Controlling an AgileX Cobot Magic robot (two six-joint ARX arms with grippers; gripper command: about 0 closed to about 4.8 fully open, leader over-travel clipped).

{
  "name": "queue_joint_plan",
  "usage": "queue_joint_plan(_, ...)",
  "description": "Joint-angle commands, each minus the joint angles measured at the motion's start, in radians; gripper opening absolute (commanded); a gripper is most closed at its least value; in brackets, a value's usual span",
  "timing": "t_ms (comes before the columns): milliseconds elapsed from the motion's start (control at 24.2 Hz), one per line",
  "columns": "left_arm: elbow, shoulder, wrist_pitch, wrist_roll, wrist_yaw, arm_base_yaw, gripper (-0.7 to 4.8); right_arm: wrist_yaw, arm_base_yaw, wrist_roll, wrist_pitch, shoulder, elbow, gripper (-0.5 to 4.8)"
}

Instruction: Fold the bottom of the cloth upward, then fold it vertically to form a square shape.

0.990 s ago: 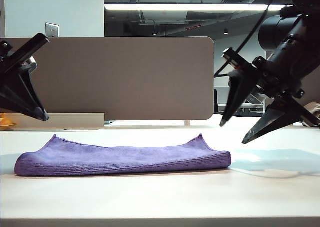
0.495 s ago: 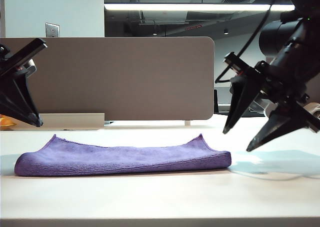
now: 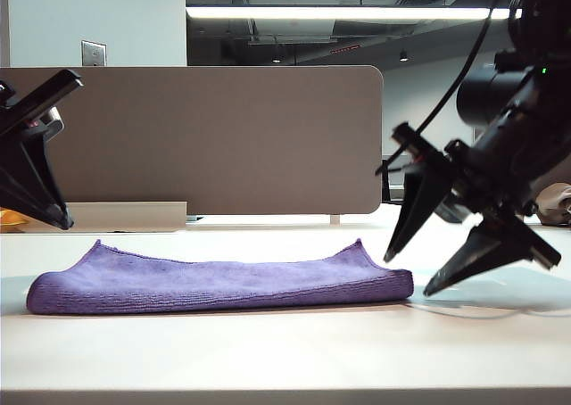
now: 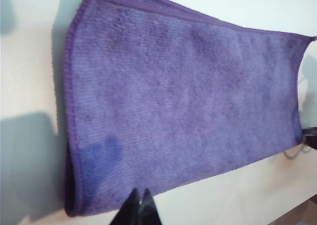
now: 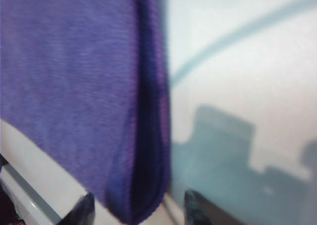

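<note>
One cloth (image 3: 219, 282) on white table (image 3: 285, 351); left end effector (image 4: 138, 210) clenched, right end effector (image 3: 406, 276) spread.

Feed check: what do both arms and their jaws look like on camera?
Both are black. The right gripper has two long, pointed triangular jaws on a bulky black wrist with a black cable running up. The left gripper shows angular black plates tapering to a point, with some silver metal.

Purple fuzzy cloth (image 3: 219, 285), folded double, flat on white table (image 3: 285, 351), both back corners peaked
</note>
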Motion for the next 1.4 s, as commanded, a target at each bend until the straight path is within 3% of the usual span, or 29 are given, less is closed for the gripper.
queue_joint_plan(41,0.003,-0.003,-0.008,0.015,0.007,0.002,-0.05,-0.02,0.001,0.002,0.019,0.015,0.001,2.34)
queue_joint_plan(536,0.002,-0.003,0.008,0.021,-0.01,0.002,-0.06,-0.064,0.044,0.058,0.1,0.075,0.002,2.24)
queue_joint_plan(660,0.002,-0.003,0.009,0.02,-0.04,0.002,-0.06,-0.06,0.066,0.06,0.125,0.076,0.003,1.24)
queue_joint_plan(743,0.002,-0.003,0.012,0.02,-0.041,0.002,-0.06,-0.06,0.066,0.067,0.129,0.076,0.005,1.11)
queue_joint_plan(908,0.002,0.032,0.023,0.02,-0.039,0.0,-0.06,-0.062,0.066,0.066,0.129,0.072,0.006,0.32)
queue_joint_plan(1114,0.002,0.072,0.03,0.026,-0.016,0.0,-0.06,-0.058,0.066,0.046,0.125,0.047,0.031,-0.06)
queue_joint_plan(1279,0.002,0.073,0.053,0.073,0.096,0.0,-0.05,-0.033,0.068,0.045,0.107,0.015,0.075,-0.06)
queue_joint_plan(1403,0.002,0.074,0.048,0.072,0.099,0.0,-0.05,-0.016,0.08,-0.007,0.032,0.008,0.124,-0.06)
